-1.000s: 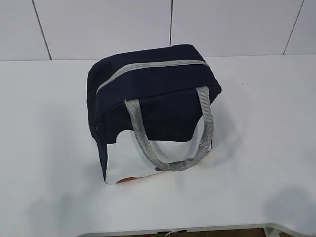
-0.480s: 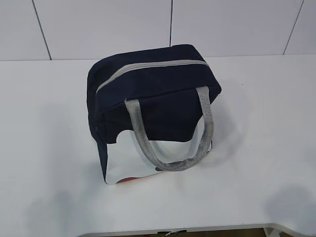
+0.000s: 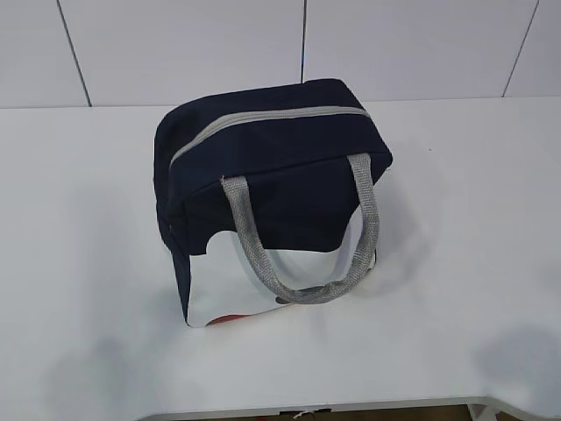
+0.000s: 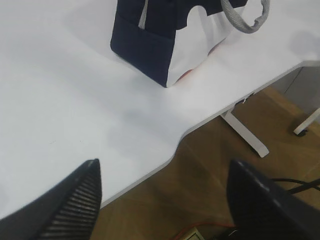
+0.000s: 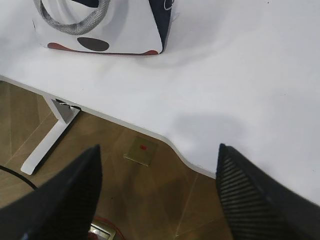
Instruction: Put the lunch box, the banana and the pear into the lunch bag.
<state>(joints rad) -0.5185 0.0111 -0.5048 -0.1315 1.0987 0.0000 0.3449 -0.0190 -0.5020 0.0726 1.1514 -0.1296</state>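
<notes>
On the white worktop (image 3: 456, 263), seen from the exterior camera, the lunch bag (image 3: 272, 189) stands upright a little left of centre, with bare surface on every side and the curved front edge well below it. Its navy fabric top is boxy, the grey zipper trim (image 3: 263, 118) runs closed across it, and a grey webbing handle (image 3: 307, 254) droops over the white side panel. A pale tiled wall (image 3: 263, 44) rises behind.

From the left wrist camera, the left gripper (image 4: 165, 200) hangs past the worktop's wavy front edge over a wooden floor (image 4: 200, 190), its dark ribbed fingers (image 4: 75, 205) spread wide with nothing between them; the bag sits well ahead near a white table leg (image 4: 245, 132).

From the right wrist camera, the right gripper (image 5: 157, 195) likewise hangs off the edge, fingers (image 5: 250, 195) wide apart and empty. The bag's white panel, with a dark oval patch, is far ahead at upper left; a floor socket plate (image 5: 141, 150) lies below.
</notes>
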